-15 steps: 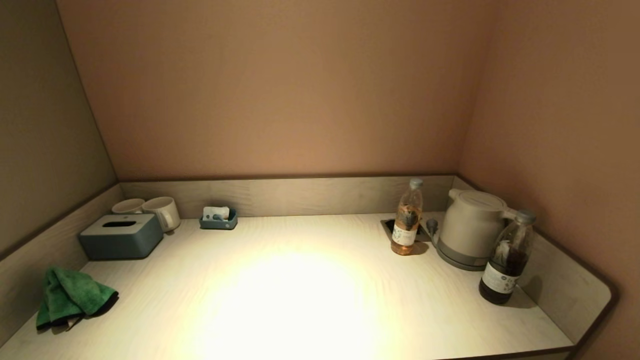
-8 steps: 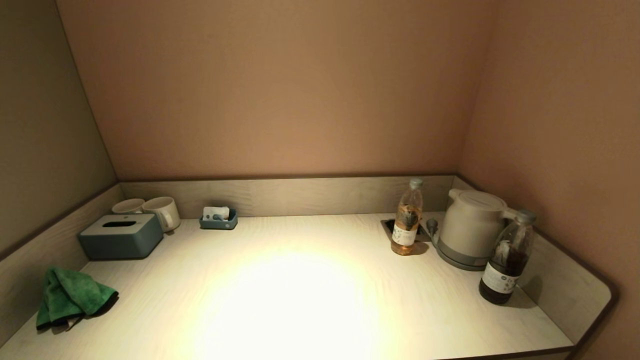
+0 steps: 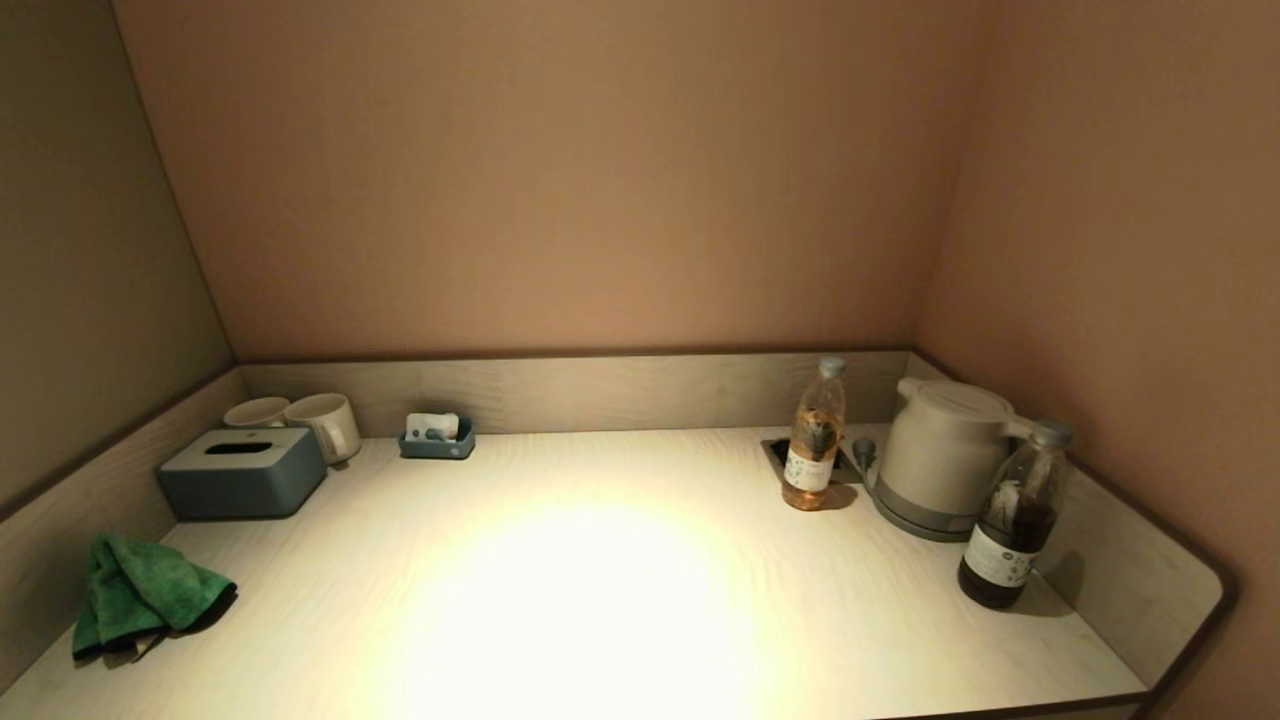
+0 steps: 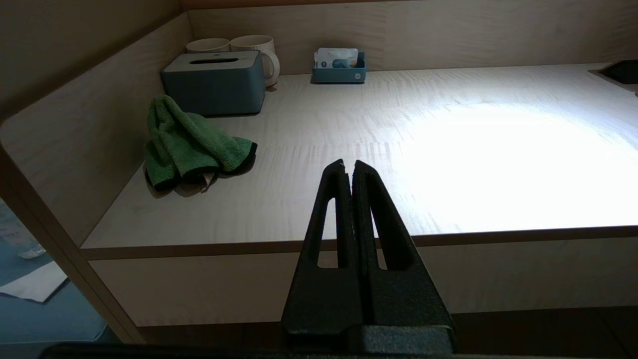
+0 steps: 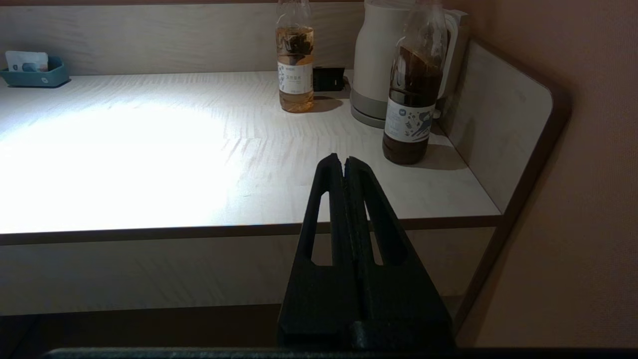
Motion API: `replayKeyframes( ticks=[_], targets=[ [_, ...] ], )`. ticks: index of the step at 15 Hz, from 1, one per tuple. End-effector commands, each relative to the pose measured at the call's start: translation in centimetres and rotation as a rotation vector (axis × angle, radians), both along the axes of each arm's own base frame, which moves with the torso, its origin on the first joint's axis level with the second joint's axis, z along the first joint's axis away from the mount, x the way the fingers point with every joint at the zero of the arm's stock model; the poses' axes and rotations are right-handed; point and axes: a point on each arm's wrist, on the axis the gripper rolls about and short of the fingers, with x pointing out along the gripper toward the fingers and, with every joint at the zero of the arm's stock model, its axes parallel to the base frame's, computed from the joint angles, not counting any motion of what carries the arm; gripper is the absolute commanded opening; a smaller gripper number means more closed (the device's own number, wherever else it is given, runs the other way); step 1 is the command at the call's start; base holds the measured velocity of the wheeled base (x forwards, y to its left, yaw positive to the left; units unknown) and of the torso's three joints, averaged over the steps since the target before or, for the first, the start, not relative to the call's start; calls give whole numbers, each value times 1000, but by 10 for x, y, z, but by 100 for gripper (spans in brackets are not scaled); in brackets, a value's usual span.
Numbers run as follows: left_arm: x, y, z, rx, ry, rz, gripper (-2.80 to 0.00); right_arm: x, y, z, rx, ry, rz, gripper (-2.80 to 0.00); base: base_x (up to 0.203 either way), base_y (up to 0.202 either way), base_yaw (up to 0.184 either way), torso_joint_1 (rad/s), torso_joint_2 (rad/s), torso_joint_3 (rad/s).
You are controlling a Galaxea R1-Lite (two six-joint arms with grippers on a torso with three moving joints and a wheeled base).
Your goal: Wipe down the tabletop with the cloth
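On the near left of the worktop point(image 3: 620, 590), tucked against the left side wall, my green cloth point(image 3: 140, 595) sits in a crumpled heap, with the tissue box point(image 3: 242, 472) just beyond it and two mugs point(image 3: 325, 424) further back. Neither arm shows from the head camera; both wrist cameras look at the worktop from in front of and above its near edge. The left tool point(image 4: 349, 167) has its fingers pressed together with nothing between them, and the right tool point(image 5: 344, 160) is clenched the same way, empty, parked off the right end near the dark bottle point(image 3: 1010, 520).

I judge the step in hand to be fetching the cloth, and the left arm is the natural one for it. I would release the left tool wide first, rise clear of the worktop's front lip, then come down on the highest fold of the heap, not its trailing dark-edged hem, so that enough fabric bunches under the fingers to make a pad. The side wall is close, so I would approach from the open side.

For the wiping itself, the far right holds a pale bottle point(image 3: 815, 440), the kettle point(image 3: 940, 455) and a recessed socket point(image 3: 790, 455); strokes should stop short of those upright bottles, which I expect would tip easily. A small blue tray point(image 3: 437, 440) stands at the back wall.
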Motion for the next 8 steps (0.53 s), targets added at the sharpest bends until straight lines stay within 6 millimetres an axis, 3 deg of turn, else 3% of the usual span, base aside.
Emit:
replayKeyframes(
  ticks=[1,8],
  targets=[
    [0,0,0,0,-1,0,-280,0,0,0,0,1,-1,-280,0,0,0,0,0,0],
    [0,0,0,0,-1,0,-280,0,0,0,0,1,2,-280,0,0,0,0,0,0]
  ],
)
